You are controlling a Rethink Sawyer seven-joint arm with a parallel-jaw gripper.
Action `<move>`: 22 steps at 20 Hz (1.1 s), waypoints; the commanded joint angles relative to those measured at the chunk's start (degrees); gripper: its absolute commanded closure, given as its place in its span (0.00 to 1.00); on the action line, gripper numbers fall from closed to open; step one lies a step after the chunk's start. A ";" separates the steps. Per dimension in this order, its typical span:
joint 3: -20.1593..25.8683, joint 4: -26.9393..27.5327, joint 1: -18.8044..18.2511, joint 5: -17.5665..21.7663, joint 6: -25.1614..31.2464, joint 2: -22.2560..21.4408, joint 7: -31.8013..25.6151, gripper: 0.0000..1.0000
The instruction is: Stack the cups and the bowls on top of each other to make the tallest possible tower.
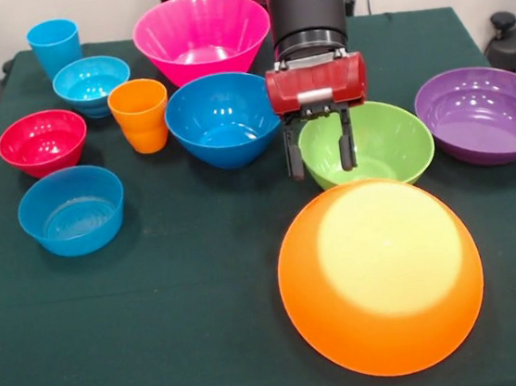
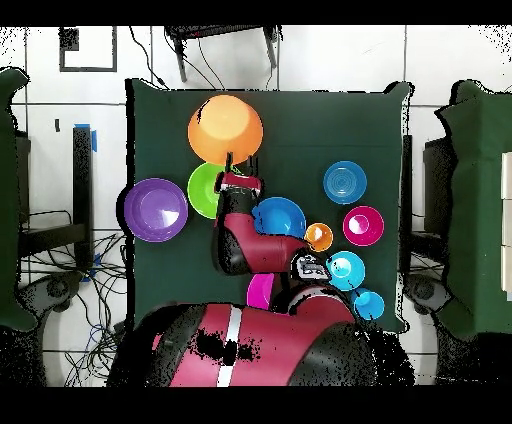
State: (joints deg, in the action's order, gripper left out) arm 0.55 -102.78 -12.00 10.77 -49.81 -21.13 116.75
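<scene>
Plastic bowls (image 1: pixel 223 120): 8 | cups (image 1: pixel 140 115): 2 | gripper (image 1: pixel 321 156): jaws parted, empty

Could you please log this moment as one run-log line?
gripper: open, empty, over green bowl's rim | orange bowl: upside down, alone | stack: none yet

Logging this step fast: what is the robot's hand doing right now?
Hand: open and holding nothing, its fingers hanging over the near rim of the green bowl.
</scene>
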 commanded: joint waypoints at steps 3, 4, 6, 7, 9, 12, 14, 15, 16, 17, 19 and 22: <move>5.20 3.65 0.35 -2.86 2.68 3.12 11.06 0.00; 5.20 3.67 0.36 -2.91 2.58 3.10 11.07 0.00; 5.37 4.00 0.32 -2.94 2.77 3.12 11.01 0.00; 5.53 4.33 0.30 -2.87 2.90 3.15 10.97 0.00; 5.86 5.22 0.34 -2.55 3.04 3.31 10.73 0.00; 6.21 6.63 0.23 -2.20 3.16 4.23 10.46 0.00; 6.56 7.45 -0.09 -1.49 3.41 5.05 10.53 0.00; 6.77 7.99 -0.36 -1.11 3.72 5.38 10.58 0.00; 6.87 8.24 -0.46 -0.89 3.76 5.53 10.65 0.00; 7.09 8.63 -0.61 -0.72 3.78 5.82 10.85 0.00; 7.46 8.99 -1.19 -0.16 3.61 6.16 11.49 0.00; 8.18 9.97 -1.85 0.89 3.85 6.76 11.89 0.00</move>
State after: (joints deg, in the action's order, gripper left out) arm 1.91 -98.96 -12.59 10.76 -49.77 -16.97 116.75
